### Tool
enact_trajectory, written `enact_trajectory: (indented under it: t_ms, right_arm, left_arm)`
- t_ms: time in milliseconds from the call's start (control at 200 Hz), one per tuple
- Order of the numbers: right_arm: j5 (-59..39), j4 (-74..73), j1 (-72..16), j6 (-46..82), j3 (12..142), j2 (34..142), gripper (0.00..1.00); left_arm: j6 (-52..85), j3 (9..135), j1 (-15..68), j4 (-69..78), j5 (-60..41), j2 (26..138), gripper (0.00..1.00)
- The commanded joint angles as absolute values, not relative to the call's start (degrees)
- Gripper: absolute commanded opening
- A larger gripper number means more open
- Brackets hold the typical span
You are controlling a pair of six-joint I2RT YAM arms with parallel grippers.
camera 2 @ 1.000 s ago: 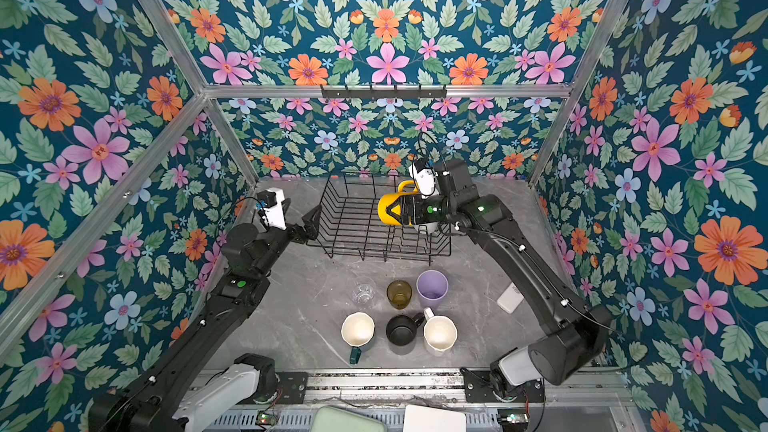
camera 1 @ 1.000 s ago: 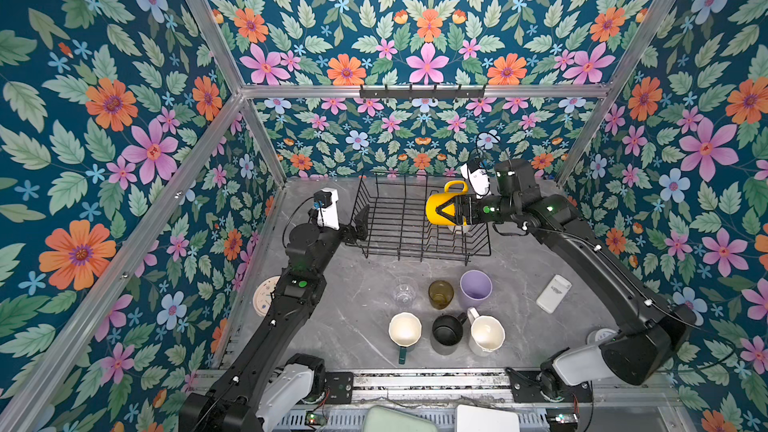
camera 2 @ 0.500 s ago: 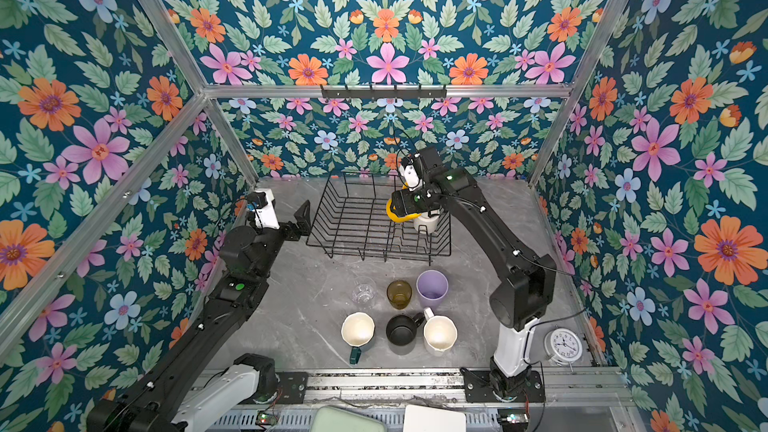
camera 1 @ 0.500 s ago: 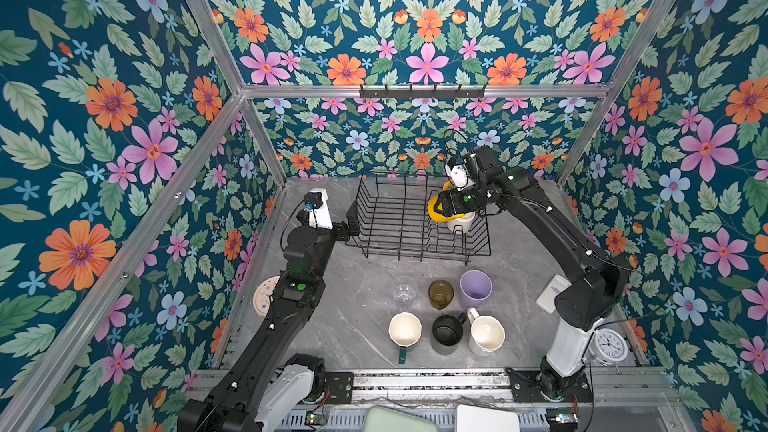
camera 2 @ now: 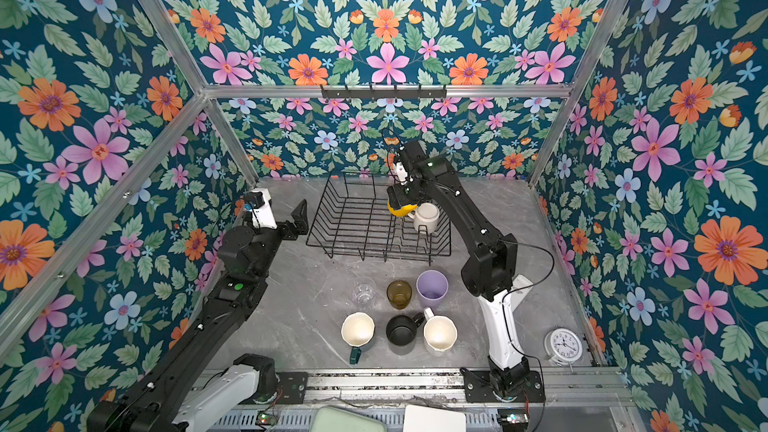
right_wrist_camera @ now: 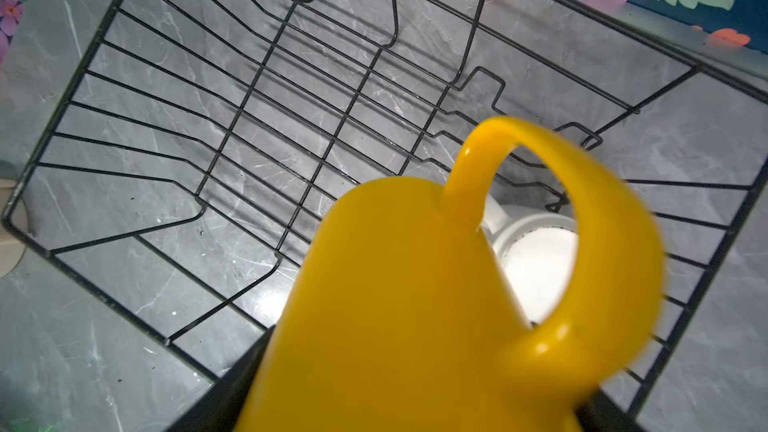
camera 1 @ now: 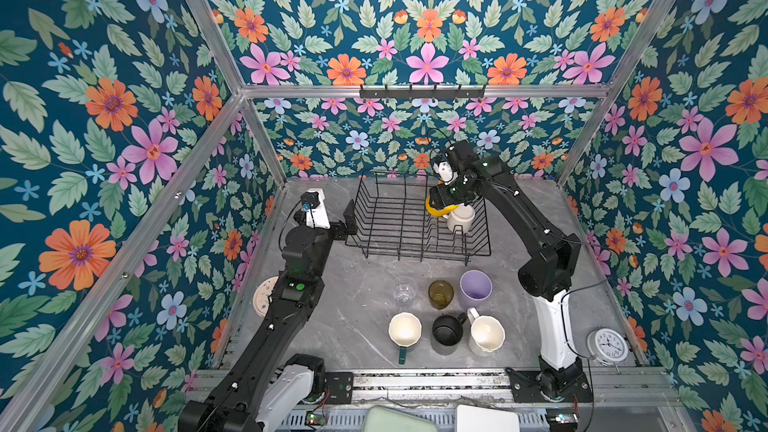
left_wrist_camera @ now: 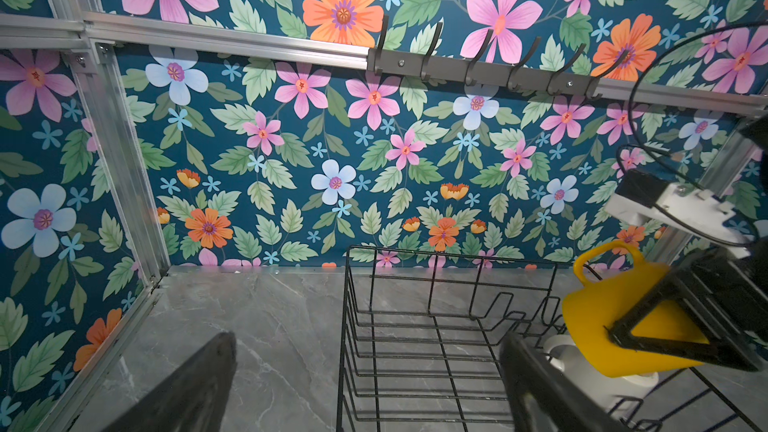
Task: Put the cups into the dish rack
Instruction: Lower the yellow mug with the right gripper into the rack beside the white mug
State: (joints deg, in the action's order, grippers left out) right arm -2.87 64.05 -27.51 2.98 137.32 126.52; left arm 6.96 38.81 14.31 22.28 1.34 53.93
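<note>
The right pincer (camera 1: 441, 203) is squeezing one yellow mug (camera 1: 433, 210) over the one dish rack (camera 1: 390, 218). One white mug (camera 1: 460, 218) is sitting inside it. The left pincer (camera 1: 348, 221) is hanging wide open beside the rack. Six cups (camera 1: 440, 293) are standing on the surface (camera 1: 353, 326), with one clock (camera 1: 607, 344).

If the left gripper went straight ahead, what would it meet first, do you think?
Probably the flowered back wall, ahead of the left gripper; depth is unclear.
</note>
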Motion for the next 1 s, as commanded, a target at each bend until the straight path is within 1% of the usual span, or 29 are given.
enact_trajectory:
  t_ms: [0,205,490,995]
  right_arm:
    - [-1.18,65.32,-27.59,2.04,141.16,129.30,0.00]
    - [-0.23,66.98,-27.51,1.50,146.85,134.49,0.00]
    - [0.02,66.67,-27.46,1.25,147.38,136.99,0.00]
    - [-0.22,67.94,-27.46,0.88,152.58,143.96,0.00]
  left_arm:
    - [6.55,38.85,14.15,23.33,1.23,54.05,1.00]
    - [6.89,38.85,13.92,23.38,0.88,54.05,1.00]
    - [7.39,39.02,13.62,23.29,-0.08,54.66,1.00]
    - [7.71,39.11,13.10,23.09,-0.53,54.73,1.00]
